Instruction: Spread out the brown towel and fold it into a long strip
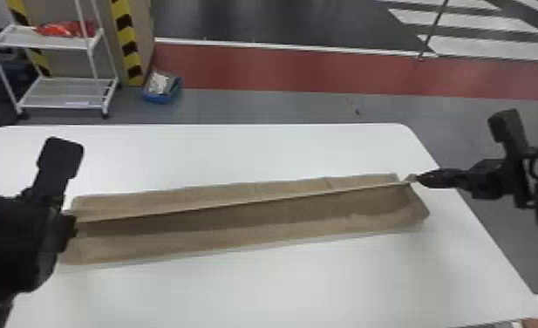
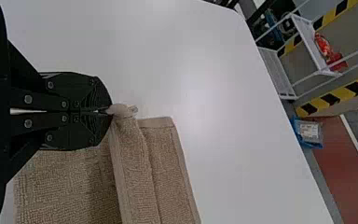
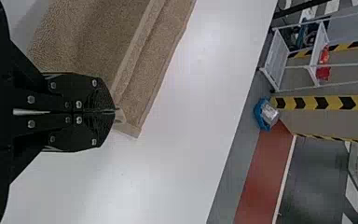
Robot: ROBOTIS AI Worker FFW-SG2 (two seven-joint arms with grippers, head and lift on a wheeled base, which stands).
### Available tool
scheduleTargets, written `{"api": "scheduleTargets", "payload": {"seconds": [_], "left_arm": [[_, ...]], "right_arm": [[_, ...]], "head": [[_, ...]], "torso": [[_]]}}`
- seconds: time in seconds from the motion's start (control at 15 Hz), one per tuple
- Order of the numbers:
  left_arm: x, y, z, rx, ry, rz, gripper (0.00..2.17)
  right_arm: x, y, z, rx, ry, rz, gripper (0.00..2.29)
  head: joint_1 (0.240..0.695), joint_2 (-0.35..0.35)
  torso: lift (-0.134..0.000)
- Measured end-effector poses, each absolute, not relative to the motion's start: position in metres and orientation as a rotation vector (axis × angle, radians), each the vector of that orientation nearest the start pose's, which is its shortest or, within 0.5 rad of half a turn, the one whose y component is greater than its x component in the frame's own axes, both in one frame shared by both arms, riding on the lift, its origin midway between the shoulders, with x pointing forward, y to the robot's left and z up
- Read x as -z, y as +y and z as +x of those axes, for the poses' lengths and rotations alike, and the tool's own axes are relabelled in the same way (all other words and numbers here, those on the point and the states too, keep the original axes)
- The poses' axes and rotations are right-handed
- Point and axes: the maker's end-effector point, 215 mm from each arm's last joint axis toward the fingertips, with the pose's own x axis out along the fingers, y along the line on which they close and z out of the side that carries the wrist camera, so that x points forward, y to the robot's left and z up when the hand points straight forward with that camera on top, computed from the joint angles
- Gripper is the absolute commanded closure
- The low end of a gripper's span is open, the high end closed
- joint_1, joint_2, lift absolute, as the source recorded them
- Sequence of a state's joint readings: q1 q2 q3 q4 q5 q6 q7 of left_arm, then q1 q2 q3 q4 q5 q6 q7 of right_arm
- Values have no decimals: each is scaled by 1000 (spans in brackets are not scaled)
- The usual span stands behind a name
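Brown terry cloth runs across the white desk (image 1: 254,288) as a long, narrow band: the brown towel (image 1: 259,233) lies lengthwise from the left gripper (image 1: 70,224) to the right gripper (image 1: 417,177). One long edge is held taut between them, slanting across the towel, with a darker, shaded strip on its near side and a pale hem along it. Further layers lie on the desk to either side of this line.

The left gripper (image 2: 110,112) has its jaws closed on a pinched bit of towel at a corner. The right gripper (image 3: 113,111) likewise has its jaws closed on a small corner fold at the opposite end.

As for writing, a packet (image 2: 308,130) in the blue bin (image 1: 158,98) bears a light label whose print is too small to make out.

The towel's right end sits near the desk's right edge, and the right gripper's arm reaches in across that edge. A strip of white desktop stretches between the towel and the far edge, and a broader one spreads on the near side, giving room there.

Past the far edge, a white rack (image 1: 41,42) carries something red (image 1: 62,29), beside yellow-and-black stripes (image 1: 126,39); a red floor band (image 1: 280,72) runs farther right.
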State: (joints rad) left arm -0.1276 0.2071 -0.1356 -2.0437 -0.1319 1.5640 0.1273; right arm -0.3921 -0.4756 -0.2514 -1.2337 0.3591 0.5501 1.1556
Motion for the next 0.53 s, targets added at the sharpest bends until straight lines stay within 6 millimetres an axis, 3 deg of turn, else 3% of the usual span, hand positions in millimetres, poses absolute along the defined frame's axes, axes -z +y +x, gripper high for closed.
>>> {"api": "scheduleTargets", "payload": {"seconds": [0.33,0.53], "left_arm": [[401,333,490,-237,906,368,1825],[409,328,490,-225,922,366,1814]], "right_arm": [[369,-465,582,-480,665,-195,1291],[366,-461,591,-472,656,-199,1288]], "head": [[695,-134],[695,-134]], "torso": [[-125],[-125]]}}
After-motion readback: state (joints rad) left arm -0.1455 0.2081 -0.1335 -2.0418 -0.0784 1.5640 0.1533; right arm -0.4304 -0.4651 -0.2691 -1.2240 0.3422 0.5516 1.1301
